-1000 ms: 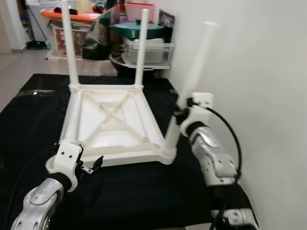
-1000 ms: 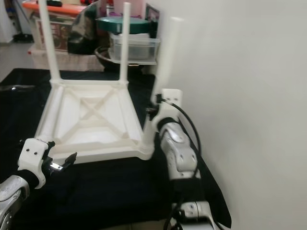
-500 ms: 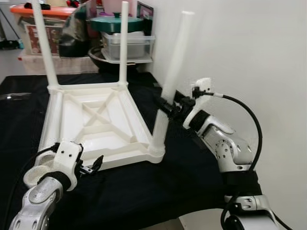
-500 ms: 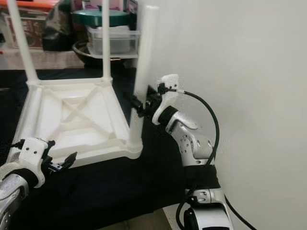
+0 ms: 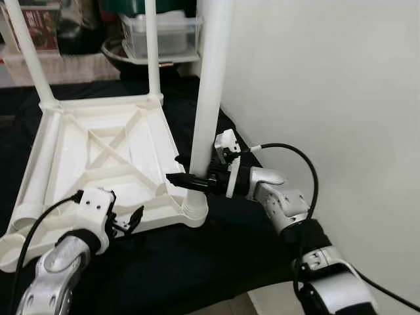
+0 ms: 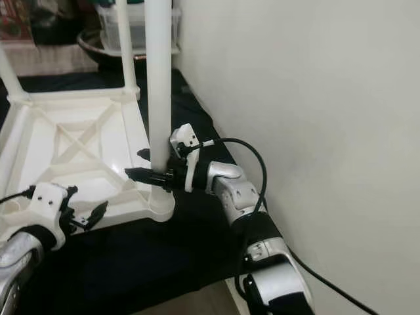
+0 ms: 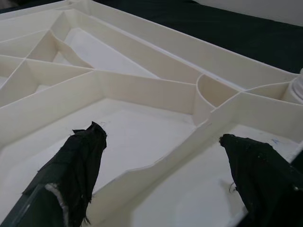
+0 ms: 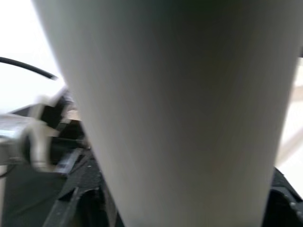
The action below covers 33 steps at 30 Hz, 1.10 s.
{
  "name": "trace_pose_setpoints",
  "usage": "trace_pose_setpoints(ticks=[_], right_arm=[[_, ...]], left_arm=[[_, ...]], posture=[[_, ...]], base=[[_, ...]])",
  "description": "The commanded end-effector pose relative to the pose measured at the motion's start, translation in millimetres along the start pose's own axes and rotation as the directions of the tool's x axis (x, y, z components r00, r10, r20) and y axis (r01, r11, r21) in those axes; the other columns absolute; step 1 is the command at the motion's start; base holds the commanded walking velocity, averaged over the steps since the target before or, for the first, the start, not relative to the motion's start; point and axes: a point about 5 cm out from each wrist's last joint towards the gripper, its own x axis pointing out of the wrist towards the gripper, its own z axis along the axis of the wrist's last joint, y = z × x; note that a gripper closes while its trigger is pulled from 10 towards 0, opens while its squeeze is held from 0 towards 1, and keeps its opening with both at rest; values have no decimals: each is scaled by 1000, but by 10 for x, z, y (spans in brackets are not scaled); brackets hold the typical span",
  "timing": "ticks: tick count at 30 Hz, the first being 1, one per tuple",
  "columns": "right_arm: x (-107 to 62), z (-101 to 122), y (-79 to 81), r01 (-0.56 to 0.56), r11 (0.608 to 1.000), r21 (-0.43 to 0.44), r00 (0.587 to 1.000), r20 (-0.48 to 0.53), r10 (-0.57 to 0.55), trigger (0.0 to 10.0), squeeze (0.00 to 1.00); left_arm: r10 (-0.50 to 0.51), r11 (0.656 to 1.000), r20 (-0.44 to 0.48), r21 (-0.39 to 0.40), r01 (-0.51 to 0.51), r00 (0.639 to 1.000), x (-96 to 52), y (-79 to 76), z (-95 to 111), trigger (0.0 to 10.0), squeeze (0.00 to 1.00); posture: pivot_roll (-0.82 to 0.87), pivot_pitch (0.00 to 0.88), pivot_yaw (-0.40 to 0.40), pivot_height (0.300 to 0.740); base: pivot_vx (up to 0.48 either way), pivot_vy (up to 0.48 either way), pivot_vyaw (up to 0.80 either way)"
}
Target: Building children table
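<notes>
While the white table lies upside down on the black cloth, its near right leg is being fitted into the corner socket. Nearest the camera, the left gripper is held at the table's front rim, its two black fingers spread apart over the ribbed underside and closed on nothing. Just beyond it, the right gripper is reached in from the wall side, and the leg is clasped low down between its fingers, a little above the socket. From the right wrist, the leg's pale shaft is seen very close between the fingers. The leg is stood upright in its socket; whether it is fully seated cannot be told. At the near left corner an empty socket is seen, so one leg is judged to be outstanding. Farther back, two legs are already stood in the far corners, and bins are stacked past the table's far edge. Next, the held leg would be pressed or turned home, with the frame steadied by the left gripper, before release.
</notes>
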Motion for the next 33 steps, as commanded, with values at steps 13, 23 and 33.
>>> trace_pose_setpoints(ticks=[13, 23, 33], right_arm=[[-907, 7, -301, 951, 310, 3, 310, 30, -950, 0, 0], [-270, 342, 130, 580, 807, 109, 788, 177, -590, 10000, 1000], [-366, 345, 651, -225, 974, -24, 974, 31, 225, 10000, 0]], left_arm=[[-39, 999, -6, -14, 39, 999, 29, -74, -36, 10000, 0], [-42, 999, 0, -10, 42, 999, 49, -64, -20, 10000, 0], [-29, 1000, 3, -11, 29, 1000, 30, -52, -23, 10000, 0]], posture=[[134, 0, -90, 740], [147, 0, -98, 740], [174, 0, -124, 740]], base=[[0, 0, 0], [0, 0, 0], [0, 0, 0]])
